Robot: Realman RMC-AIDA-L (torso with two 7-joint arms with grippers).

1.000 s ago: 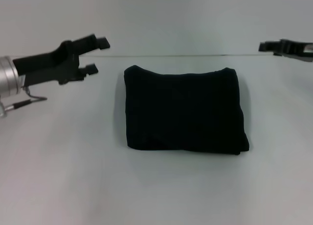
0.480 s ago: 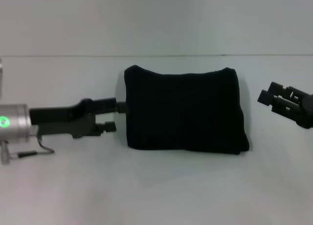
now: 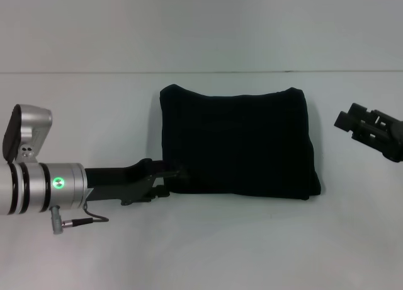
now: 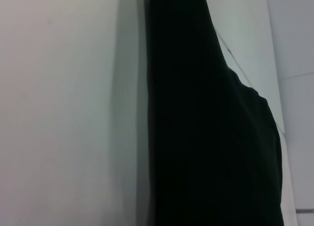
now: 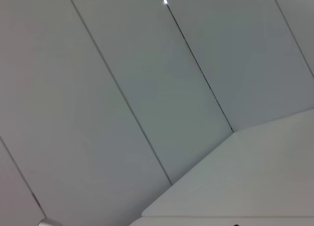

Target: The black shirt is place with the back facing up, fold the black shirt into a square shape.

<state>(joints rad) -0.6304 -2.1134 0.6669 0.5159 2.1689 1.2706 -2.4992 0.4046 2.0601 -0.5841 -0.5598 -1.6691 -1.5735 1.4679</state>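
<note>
The black shirt (image 3: 236, 142) lies folded into a thick, roughly square bundle at the middle of the white table (image 3: 208, 246). My left gripper (image 3: 169, 181) reaches in low from the left. It stands open at the bundle's near left corner, its upper finger touching the fabric edge. The left wrist view shows the shirt (image 4: 206, 137) as a dark mass beside the bare table. My right gripper (image 3: 350, 116) hovers to the right of the bundle, apart from it. The right wrist view shows neither the shirt nor a gripper.
Behind the table's far edge (image 3: 94, 72) stands a pale panelled wall (image 5: 147, 88). White tabletop surrounds the bundle on every side. The left arm's silver wrist with a green light (image 3: 58, 183) stretches across the near left.
My left gripper has come down from the far left toward me and moved right, to the shirt's near left corner. My right gripper came nearer from the far right and now holds still.
</note>
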